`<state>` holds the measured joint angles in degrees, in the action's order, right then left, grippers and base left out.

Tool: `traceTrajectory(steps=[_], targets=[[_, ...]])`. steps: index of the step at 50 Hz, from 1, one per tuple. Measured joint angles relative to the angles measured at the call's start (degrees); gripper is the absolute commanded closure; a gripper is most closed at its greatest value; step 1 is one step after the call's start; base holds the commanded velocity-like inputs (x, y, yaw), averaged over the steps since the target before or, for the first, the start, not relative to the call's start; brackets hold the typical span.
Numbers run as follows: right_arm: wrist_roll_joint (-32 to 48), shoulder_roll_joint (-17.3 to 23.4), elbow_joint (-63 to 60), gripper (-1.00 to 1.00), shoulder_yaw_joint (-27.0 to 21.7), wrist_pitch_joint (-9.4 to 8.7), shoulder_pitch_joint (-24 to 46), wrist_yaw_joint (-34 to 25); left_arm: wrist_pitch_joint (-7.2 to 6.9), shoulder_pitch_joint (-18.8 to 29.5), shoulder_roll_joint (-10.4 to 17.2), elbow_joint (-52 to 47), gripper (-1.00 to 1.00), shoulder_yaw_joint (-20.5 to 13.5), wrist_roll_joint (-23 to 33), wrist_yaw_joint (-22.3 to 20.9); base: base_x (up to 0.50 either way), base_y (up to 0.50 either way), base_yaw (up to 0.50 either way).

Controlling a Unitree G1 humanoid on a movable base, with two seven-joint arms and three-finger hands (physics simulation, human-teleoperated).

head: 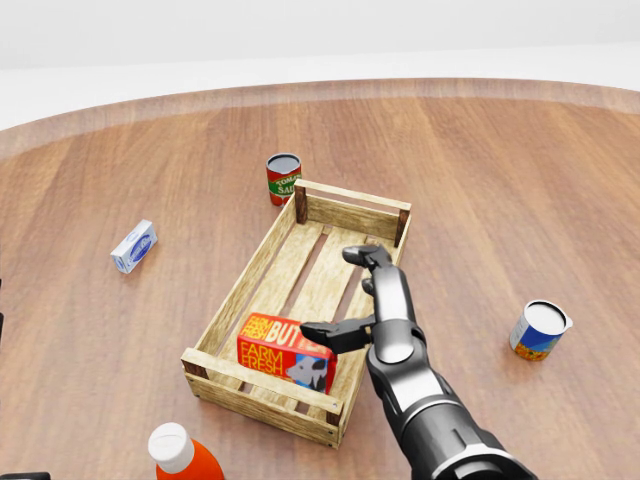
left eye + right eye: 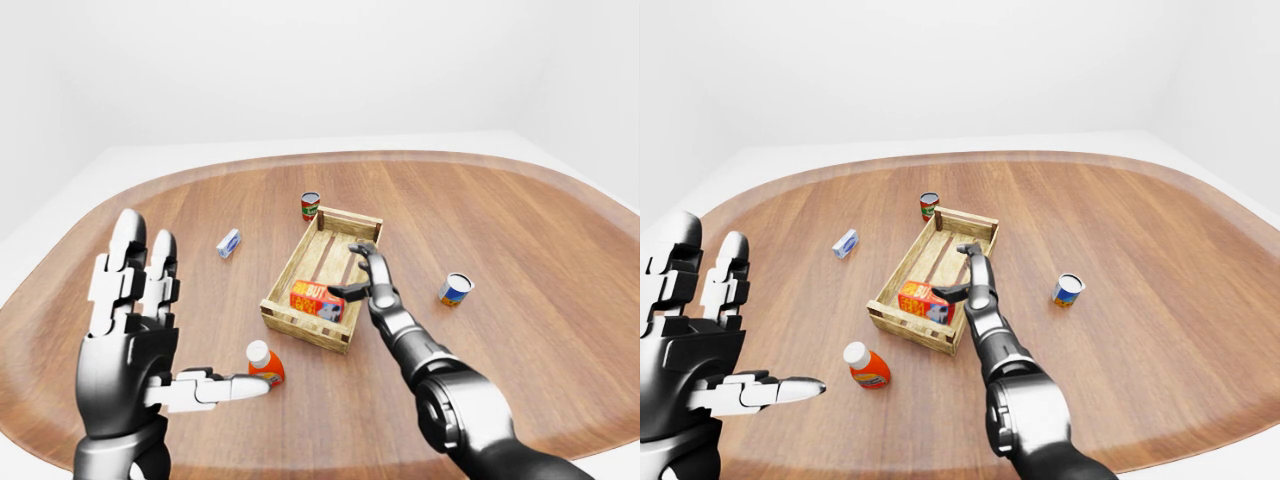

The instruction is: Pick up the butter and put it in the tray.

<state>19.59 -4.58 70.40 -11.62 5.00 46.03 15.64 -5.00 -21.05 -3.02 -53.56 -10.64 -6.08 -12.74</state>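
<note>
In your head view, the butter (image 1: 285,365) lies inside the tray (image 1: 352,212), at its lower end, long axis across the slats. Your right hand (image 1: 362,290) hangs just right of it and above, fingers spread, holding nothing (the thumb overlaps the box's top edge; contact unclear).

In the left-eye view, your left hand (image 2: 140,335) is raised, fingers extended and empty, well apart from the tray, so the right is nearer.
</note>
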Motion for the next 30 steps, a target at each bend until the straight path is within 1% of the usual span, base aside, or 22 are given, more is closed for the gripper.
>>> traceTrajectory(steps=[15, 30], targets=[[-0.5, -0.1, -0.7, -1.0, -0.8, 0.0, 0.5, 0.1, 0.0, -0.2, -0.1, 0.0, -1.0, 0.1, 0.0, -0.1, 0.0, 0.0, 0.0], [-0.9, -0.2, -1.0, -1.0, -0.1, 0.0, 1.4, -0.1, 0.0, -0.1, -0.1, -0.2, -1.0, 0.0, 0.0, -0.1, 0.0, 0.0, 0.0]])
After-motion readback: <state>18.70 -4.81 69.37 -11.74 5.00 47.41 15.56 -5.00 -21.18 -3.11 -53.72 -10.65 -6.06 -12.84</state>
